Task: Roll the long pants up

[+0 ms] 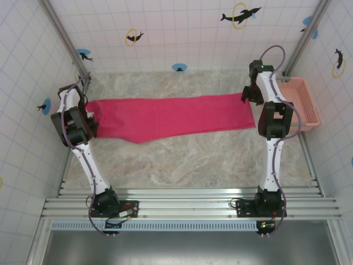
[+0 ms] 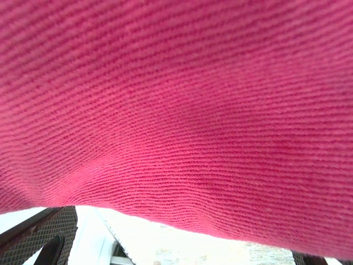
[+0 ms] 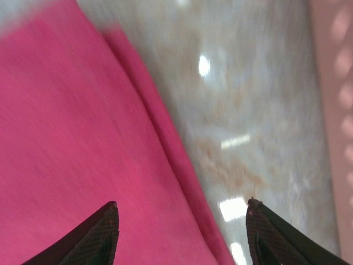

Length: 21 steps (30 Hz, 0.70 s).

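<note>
Currently: counter (image 1: pixel 193 160) carrying long pants (image 1: pixel 165 117), flat, long axis running left to right.
Basket (image 1: pixel 304 102) just beyond the right end. Right fingers (image 3: pixel 102 232) spread and empty over the right-end hem, per wrist view; left fingers (image 2: pixel 55 232) wide at the left end, weave close-up.

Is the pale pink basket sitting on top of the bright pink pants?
No, the basket stands at the right edge of the table, apart from the long pants spread across the middle.
</note>
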### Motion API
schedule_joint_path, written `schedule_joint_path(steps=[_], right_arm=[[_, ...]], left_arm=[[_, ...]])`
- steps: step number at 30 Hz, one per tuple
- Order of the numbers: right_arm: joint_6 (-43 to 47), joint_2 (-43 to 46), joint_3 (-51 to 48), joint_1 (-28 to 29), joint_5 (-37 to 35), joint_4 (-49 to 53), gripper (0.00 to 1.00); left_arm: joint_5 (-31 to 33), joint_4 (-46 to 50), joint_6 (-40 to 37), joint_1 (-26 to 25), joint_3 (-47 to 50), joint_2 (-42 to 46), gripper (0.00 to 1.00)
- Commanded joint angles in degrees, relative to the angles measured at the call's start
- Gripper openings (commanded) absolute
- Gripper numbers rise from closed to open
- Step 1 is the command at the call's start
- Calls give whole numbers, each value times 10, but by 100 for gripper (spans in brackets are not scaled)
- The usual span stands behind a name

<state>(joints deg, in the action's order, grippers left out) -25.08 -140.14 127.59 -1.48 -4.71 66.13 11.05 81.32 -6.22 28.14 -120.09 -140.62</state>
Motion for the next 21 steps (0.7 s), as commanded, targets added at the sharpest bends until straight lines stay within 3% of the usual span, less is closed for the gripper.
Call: schedule_joint_path(steps=[1,6,15,18,21], right_arm=[[10,82,-99,2,8,-8,63],[12,162,-237,2,9,-56,63],[-4,119,-289,-8,51,-121,60],[-8,109,-291,-10,64,-133,54],[-8,107,-293,-12,75,-139,42]], left_arm=[[-9,-53,5,-4,9,8,97],[-14,-54,5,-20,14,18,97],[-1,-52,14,-103,39,86,98],[39,-68,19,-126,66,104,97],[90,-64,18,-110,67,102,98]])
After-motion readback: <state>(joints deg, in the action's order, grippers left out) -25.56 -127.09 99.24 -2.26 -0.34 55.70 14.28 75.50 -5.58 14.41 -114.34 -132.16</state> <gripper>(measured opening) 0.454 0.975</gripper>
